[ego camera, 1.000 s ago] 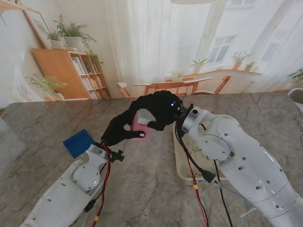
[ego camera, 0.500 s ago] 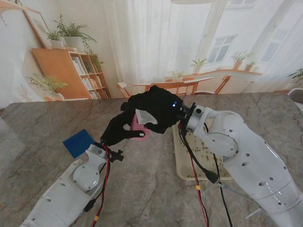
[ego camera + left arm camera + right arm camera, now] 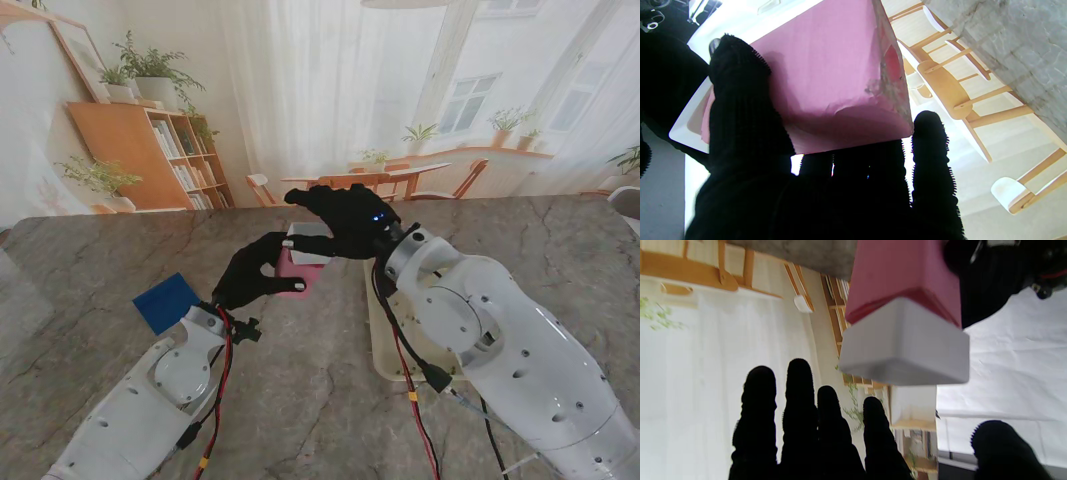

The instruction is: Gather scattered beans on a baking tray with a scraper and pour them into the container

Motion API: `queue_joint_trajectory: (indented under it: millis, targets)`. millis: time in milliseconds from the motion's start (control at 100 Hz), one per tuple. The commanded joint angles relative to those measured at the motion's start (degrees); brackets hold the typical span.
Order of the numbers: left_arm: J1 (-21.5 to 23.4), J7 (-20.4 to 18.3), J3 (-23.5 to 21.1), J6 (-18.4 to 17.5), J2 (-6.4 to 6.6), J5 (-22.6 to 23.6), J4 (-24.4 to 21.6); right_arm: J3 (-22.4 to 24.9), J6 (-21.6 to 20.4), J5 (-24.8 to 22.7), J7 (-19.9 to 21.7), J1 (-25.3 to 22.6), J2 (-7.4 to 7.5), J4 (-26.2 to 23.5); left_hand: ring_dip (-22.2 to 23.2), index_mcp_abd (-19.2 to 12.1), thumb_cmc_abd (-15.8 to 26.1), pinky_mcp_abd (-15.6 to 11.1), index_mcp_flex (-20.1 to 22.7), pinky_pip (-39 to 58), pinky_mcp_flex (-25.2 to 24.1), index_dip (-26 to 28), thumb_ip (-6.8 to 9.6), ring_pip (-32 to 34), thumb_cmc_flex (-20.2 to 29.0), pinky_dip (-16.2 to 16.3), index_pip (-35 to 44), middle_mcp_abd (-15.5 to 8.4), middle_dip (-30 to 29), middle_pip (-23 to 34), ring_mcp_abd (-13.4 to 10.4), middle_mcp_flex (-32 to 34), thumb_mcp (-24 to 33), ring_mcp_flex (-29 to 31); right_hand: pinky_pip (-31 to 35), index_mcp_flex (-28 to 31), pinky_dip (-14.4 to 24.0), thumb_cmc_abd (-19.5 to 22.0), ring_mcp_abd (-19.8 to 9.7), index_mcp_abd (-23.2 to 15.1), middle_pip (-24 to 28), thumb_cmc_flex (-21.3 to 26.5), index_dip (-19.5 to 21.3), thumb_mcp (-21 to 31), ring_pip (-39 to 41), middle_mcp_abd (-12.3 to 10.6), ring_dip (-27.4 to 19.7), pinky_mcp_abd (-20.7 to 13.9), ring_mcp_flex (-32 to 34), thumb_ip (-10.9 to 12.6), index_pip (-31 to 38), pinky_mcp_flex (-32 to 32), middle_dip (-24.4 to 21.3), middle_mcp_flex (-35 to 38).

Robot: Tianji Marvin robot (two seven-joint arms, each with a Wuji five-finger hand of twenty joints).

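A pink box has a white box-shaped piece at its end and is held up over the table. My left hand (image 3: pixel 250 280) is shut on the pink box (image 3: pixel 833 76), thumb on one face and fingers under the edge. My right hand (image 3: pixel 345 220) is open, its fingers spread out beside and over the white box-shaped piece without gripping it. The cream baking tray (image 3: pixel 383 350) lies on my right, mostly hidden behind the right arm. A few dark beans (image 3: pixel 404 366) show near its edge. A blue square object (image 3: pixel 165 301) lies on the left.
The table is grey marble (image 3: pixel 90 260). Red and black cables (image 3: pixel 222 370) (image 3: pixel 412 390) hang along the left forearm, and more run down the right arm over the tray. A room backdrop stands behind the table's far edge.
My right hand was wrapped around the white box-shaped piece; it has opened its fingers and let go. The left hand stays where it was, holding the pink box.
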Motion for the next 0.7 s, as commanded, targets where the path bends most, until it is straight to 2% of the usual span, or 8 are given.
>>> queue_joint_trajectory:
  millis: [0,100,230,400,560,610,680,690]
  targets:
    - [0.1,0.4,0.1,-0.5,-0.12,0.3,0.2,-1.1,0.8,-0.1,1.9,0.2,-0.14,-0.8,0.7,-10.5,11.6,-1.8,5.3,0.0,-0.8,3.9,1.63,0.9,17.4,0.1,11.1,-12.1,3.3,9.7,-2.5,6.2,10.5,-0.2,5.3,0.2,6.0,2.5,0.8,0.8,-1.5,-0.8,1.6,-2.2,4.0,1.2,3.1,-0.7,1.5,2.3,-0.5,3.1,1.7,0.5]
    - [0.1,0.5,0.1,-0.7,-0.13,0.5,0.2,-2.4,2.8,0.3,3.8,1.1,-0.09,-1.2,0.7,-10.5,11.6,-1.8,5.3,0.0,-0.8,3.9,1.63,0.9,17.4,0.1,11.1,-12.2,3.3,9.7,-2.5,6.3,10.5,-0.2,13.0,1.2,11.8,2.1,-0.2,0.4,-0.9,-0.7,1.9,-2.0,8.9,1.1,5.7,-2.7,4.6,2.4,0.1,8.8,3.5,2.0]
    - [0.1,0.5,0.1,-0.8,-0.13,0.5,0.2,-3.8,4.4,1.1,6.2,2.3,0.06,-1.6,0.7,-10.4,11.6,-1.7,5.3,0.0,-0.8,3.9,1.62,0.9,17.4,0.1,11.1,-12.2,3.3,9.7,-2.4,6.2,10.5,-0.2,19.9,3.0,14.5,-0.8,-2.4,-1.2,0.5,1.2,3.4,0.5,14.8,-0.1,8.3,-7.1,8.5,3.0,2.5,15.5,6.2,4.3]
    - [0.0,0.8,0.2,-1.0,-0.14,0.9,0.1,-4.9,5.0,2.2,9.3,3.5,0.39,-2.2,0.8,-10.4,11.6,-1.7,5.3,0.0,-0.9,3.9,1.64,0.9,17.4,0.1,11.0,-12.1,3.3,9.7,-2.4,6.1,10.6,-0.3,22.9,9.8,10.4,-9.1,-8.6,-4.1,5.9,9.2,7.5,6.7,19.4,-5.0,7.4,-15.4,14.3,4.1,9.0,23.8,11.0,11.0]
    - [0.0,0.9,0.2,-1.0,-0.16,1.0,0.1,-5.2,3.4,2.7,9.6,4.6,0.47,-1.3,0.7,-10.4,11.6,-1.7,5.3,0.0,-0.9,3.9,1.64,0.9,17.4,0.1,11.0,-12.0,3.3,9.7,-2.4,6.2,10.6,-0.3,19.7,14.0,5.4,-15.1,-11.2,-6.0,11.0,20.9,9.3,9.7,16.8,-8.1,3.5,-17.7,17.7,5.9,12.8,27.9,12.0,13.9]
    - [0.1,0.9,0.2,-0.9,-0.15,1.1,0.0,-5.2,3.0,3.4,9.6,4.8,0.46,-1.0,0.7,-10.3,11.5,-1.7,5.3,0.0,-0.9,3.9,1.64,0.9,17.4,0.1,11.0,-12.0,3.3,9.7,-2.4,6.2,10.5,-0.3,18.7,14.0,4.4,-17.2,-11.7,-6.2,12.2,22.1,8.9,13.3,15.9,-8.8,2.4,-17.9,18.2,7.6,12.9,28.4,11.3,14.0]
    - [0.2,0.9,0.2,-0.8,-0.14,1.0,-0.1,-5.0,1.9,4.5,9.2,5.1,0.42,-0.5,0.8,-10.3,11.6,-1.7,5.3,0.0,-0.9,3.9,1.65,0.9,17.5,0.1,11.0,-11.9,3.4,9.7,-2.3,6.2,10.6,-0.3,16.3,13.5,2.9,-22.7,-12.4,-6.5,14.0,19.9,8.0,28.9,13.9,-9.5,0.5,-18.2,18.9,8.3,13.3,29.0,9.7,13.9]
    - [0.2,0.9,0.2,-0.8,-0.13,1.0,-0.2,-5.0,1.8,4.6,9.1,5.2,0.42,-0.5,0.8,-10.3,11.6,-1.7,5.3,0.0,-0.9,3.9,1.65,0.9,17.5,0.1,11.0,-12.0,3.4,9.7,-2.3,6.2,10.6,-0.3,16.3,13.5,2.9,-22.7,-12.4,-6.5,14.0,19.9,8.0,28.9,13.9,-9.5,0.5,-18.2,18.9,8.3,13.3,29.0,9.7,13.9]
